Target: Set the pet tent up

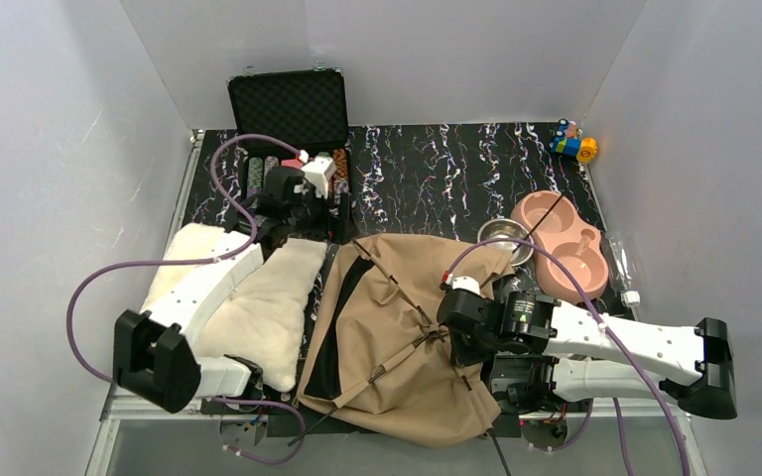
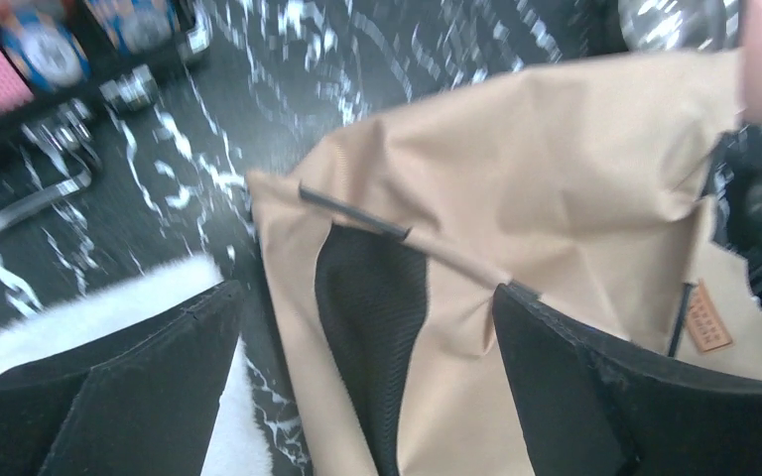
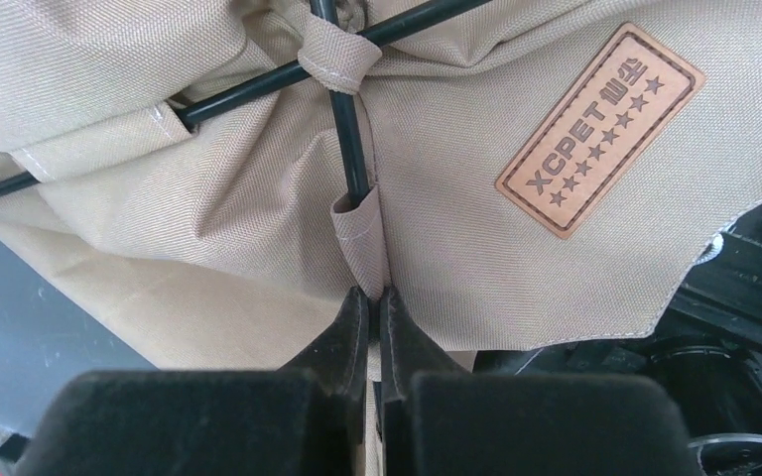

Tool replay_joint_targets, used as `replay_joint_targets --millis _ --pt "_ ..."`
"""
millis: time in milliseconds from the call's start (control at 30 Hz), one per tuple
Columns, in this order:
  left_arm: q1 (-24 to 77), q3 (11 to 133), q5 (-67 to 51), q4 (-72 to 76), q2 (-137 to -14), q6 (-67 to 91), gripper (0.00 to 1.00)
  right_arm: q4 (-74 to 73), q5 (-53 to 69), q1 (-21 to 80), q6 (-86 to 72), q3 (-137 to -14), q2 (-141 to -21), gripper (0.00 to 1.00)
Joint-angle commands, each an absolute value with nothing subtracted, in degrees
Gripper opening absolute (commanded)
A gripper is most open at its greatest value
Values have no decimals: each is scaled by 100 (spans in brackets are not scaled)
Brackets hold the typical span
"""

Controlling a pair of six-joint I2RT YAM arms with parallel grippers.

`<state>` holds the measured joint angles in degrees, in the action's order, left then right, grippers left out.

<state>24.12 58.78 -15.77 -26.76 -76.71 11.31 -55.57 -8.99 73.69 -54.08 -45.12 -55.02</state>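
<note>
Looking down, I see the tan canvas pet tent [image 1: 397, 337] with thin black poles lying collapsed on the black marbled table [image 1: 437, 169], between the fluffy cream cushion [image 1: 248, 307] and the pink double bowl [image 1: 561, 243]. My right gripper [image 3: 377, 307] pinches its pole sleeve; my left gripper [image 2: 365, 297] gapes wide above its corner.
</note>
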Motion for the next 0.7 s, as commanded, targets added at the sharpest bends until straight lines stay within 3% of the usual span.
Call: replay_joint_targets --millis 0,200,667 --pt "2382 6612 -1386 -2661 -6895 840 98 -5244 -1770 7360 -5716 -5062 -5676 1" --pt "2404 6714 -2121 -2804 -6800 1101 98 -5531 -2638 7289 -6319 -5289 -5598 1" --pt "2403 7036 -2197 -3202 -6578 1062 98 -6193 -3337 7216 -6644 -5172 -4446 1"
